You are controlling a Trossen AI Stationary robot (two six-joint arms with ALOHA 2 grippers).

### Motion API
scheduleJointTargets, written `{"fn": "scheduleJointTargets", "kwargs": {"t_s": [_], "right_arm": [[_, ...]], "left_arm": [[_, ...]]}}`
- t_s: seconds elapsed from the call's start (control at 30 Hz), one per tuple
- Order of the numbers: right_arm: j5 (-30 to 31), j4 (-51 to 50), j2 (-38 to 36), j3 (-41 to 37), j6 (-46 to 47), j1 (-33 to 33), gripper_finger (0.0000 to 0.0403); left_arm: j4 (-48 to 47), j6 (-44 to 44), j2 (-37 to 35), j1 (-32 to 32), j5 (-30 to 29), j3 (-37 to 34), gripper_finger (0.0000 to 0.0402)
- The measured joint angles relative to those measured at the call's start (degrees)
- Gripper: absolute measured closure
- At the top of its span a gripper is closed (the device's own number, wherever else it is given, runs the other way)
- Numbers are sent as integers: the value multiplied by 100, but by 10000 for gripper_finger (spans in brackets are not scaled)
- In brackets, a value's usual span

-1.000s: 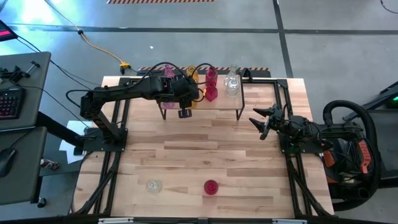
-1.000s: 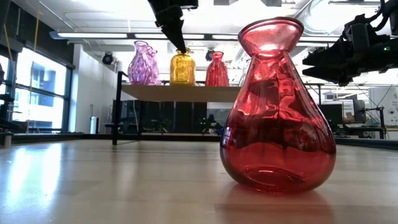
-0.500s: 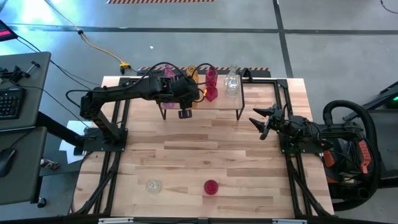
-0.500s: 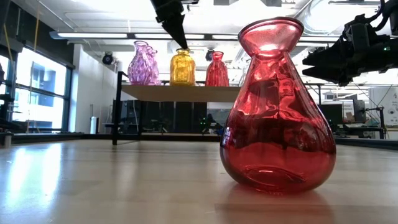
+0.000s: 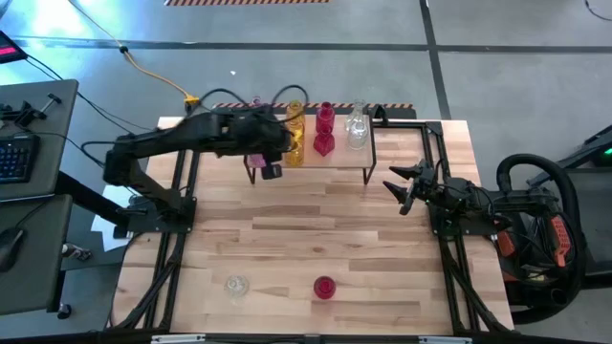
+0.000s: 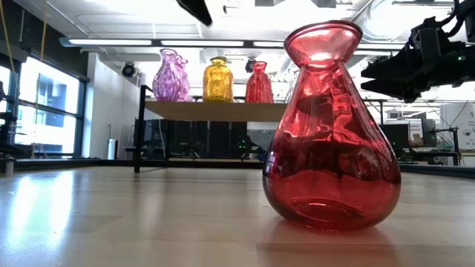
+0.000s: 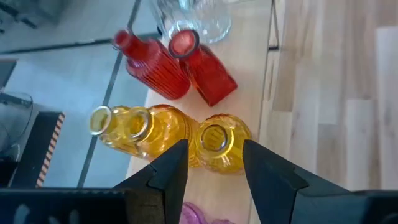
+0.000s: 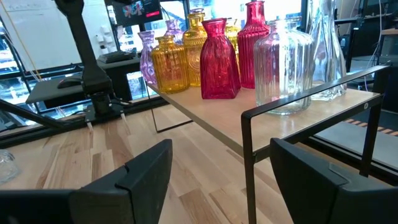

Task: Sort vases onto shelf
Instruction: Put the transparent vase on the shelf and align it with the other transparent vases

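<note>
The shelf (image 5: 339,164) stands at the table's far edge and bears pink, amber, red and clear vases on their bases. My left gripper (image 7: 214,167) hovers open above the front amber vase (image 7: 216,142), a finger to either side of its mouth without touching; in the low view only its tip (image 6: 194,9) shows, above that vase (image 6: 218,80). A red vase (image 5: 325,287) and a clear vase (image 5: 235,285) stand on the tabletop near its near edge. My right gripper (image 5: 397,191) waits open to the right of the shelf.
The shelf's black wire legs (image 8: 247,155) stand close in front of my right gripper. The red vase (image 6: 332,126) fills the low view's foreground. Bare tabletop (image 5: 316,229) lies between the shelf and the two vases near the front. A desk with a keyboard (image 5: 14,158) is left of the table.
My left gripper has risen off the mouth of the front amber vase, with only a little sideways movement. The amber vase stays upright on the shelf. My right arm has kept still.
</note>
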Motion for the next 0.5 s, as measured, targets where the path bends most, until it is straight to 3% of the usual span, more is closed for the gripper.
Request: {"fn": "scheduleJointTargets", "kwargs": {"t_s": [0.2, 0.5], "right_arm": [[0, -1, 1, 0, 0, 1, 148], [0, -1, 2, -1, 0, 0, 148]], "left_arm": [[-314, -803, -800, -140, 82, -515, 257], [2125, -958, -3645, -159, 166, -3669, 257]]}}
